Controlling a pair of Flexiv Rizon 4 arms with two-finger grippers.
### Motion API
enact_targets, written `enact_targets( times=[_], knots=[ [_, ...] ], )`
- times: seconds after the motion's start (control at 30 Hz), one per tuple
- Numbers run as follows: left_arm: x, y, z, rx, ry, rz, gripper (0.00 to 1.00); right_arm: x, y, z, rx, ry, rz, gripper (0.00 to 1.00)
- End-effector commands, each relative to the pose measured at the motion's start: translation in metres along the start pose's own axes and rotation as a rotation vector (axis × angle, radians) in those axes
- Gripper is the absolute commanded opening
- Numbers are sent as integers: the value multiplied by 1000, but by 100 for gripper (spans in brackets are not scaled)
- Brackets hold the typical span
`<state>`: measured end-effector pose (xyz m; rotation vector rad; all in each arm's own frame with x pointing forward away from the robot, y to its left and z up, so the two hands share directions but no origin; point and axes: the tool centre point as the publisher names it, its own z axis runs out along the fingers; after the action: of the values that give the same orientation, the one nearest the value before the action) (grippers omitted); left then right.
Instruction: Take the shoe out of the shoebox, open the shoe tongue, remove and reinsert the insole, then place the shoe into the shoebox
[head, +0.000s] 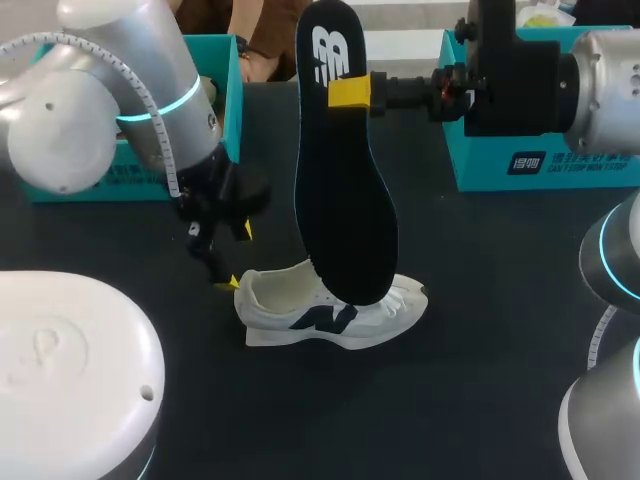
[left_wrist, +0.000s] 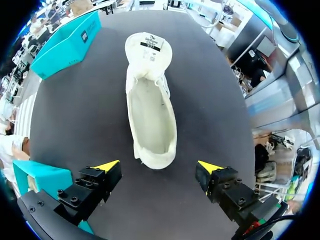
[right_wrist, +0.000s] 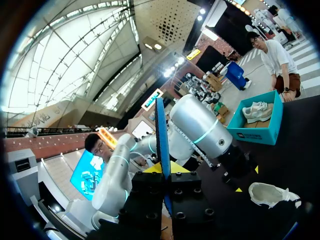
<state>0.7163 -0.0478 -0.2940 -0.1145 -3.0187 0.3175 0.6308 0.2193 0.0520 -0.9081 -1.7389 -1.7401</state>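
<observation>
A white sneaker (head: 290, 305) with a dark side logo stands on the black table, toe to the right. In the left wrist view the sneaker (left_wrist: 150, 110) lies ahead of the fingers, its inside bare. My left gripper (head: 236, 257) is open just behind the heel, holding nothing. My right gripper (head: 348, 92) is shut on the upper end of the black insole (head: 345, 190), which hangs upright with its lower tip over the sneaker's opening. In the right wrist view the insole (right_wrist: 160, 130) stands edge-on between the shut fingers of that gripper (right_wrist: 165, 167).
One teal shoebox (head: 225, 70) stands at the back left behind my left arm, with another shoe in it (right_wrist: 256, 111). A second teal box (head: 500, 150) is at the back right. A white rounded robot base (head: 70, 370) fills the near left corner.
</observation>
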Motion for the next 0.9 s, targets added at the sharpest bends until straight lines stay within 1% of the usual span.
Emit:
enact_targets(
  times=[0.03, 0.1, 0.3, 0.67, 0.77, 0.9],
  knots=[
    [1, -14, 7, -59, -3, -24, 100, 0, 0, 5, -2, -3, 2, 0],
    [4, -17, 10, -73, -6, -30, 100, 0, 0, 5, -2, -3, 2, 0],
    [7, -22, 16, -74, -14, -35, 100, 0, 0, 5, -2, -3, 2, 0],
    [7, -24, 20, -85, -22, -54, 100, 0, 0, 5, -2, -3, 2, 0],
    [4, -29, 23, -85, -13, -60, 100, 0, 0, 5, -2, -3, 2, 0],
    [-9, -40, 25, -79, -25, -79, 100, 0, 0, 5, -2, -3, 2, 0]
  ],
)
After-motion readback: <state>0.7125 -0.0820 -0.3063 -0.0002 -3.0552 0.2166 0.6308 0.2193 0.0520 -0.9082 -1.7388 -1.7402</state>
